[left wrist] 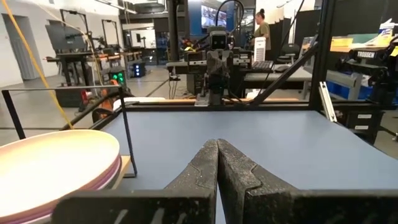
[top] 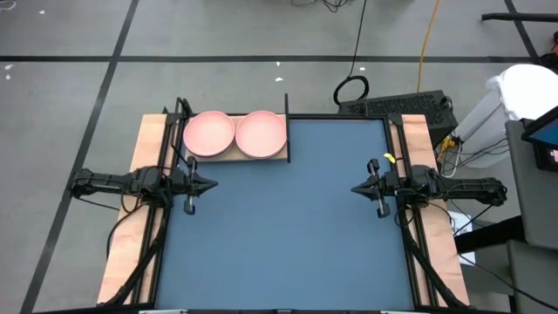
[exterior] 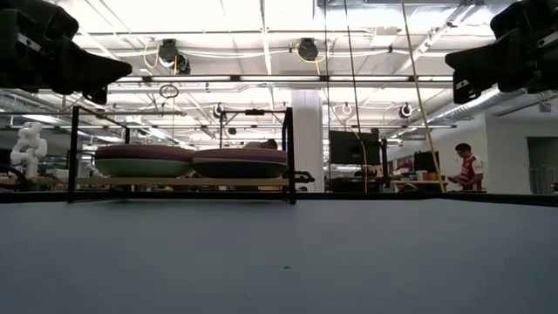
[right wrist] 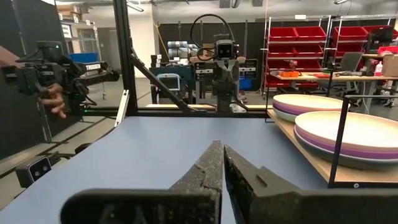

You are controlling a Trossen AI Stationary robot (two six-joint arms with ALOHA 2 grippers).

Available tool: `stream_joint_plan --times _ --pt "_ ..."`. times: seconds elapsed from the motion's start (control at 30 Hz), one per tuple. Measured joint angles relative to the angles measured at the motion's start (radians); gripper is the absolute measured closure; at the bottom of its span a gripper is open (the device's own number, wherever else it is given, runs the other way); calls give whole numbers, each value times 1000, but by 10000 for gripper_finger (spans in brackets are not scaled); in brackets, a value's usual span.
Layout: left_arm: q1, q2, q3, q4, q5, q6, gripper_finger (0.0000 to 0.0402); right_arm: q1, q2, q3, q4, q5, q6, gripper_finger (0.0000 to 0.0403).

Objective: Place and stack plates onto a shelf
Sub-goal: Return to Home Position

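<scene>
- Left gripper [top: 212, 184]: fingers pressed together, holding nothing, over the mat's left edge, near the shelf.
- Shelf [top: 281, 157]: at the mat's far left corner, bearing the left plate stack [top: 209, 133] and right plate stack [top: 261, 133] side by side, each topped salmon pink.
- Mat [top: 288, 235]: every plate in view is shelved, so stacking appears finished.
- Right gripper [top: 356, 187]: fingers together, empty, at the mat's right edge; only parking the arms seems left.
</scene>
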Motion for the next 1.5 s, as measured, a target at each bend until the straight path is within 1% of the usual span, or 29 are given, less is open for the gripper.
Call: stream_joint_plan --times 0.37,1.5 --pt "0 0 -3 42 -3 3 396 0 0 0 0 0 0 403" --pt "0 0 -3 51 -1 1 396 0 0 0 0 0 0 403"
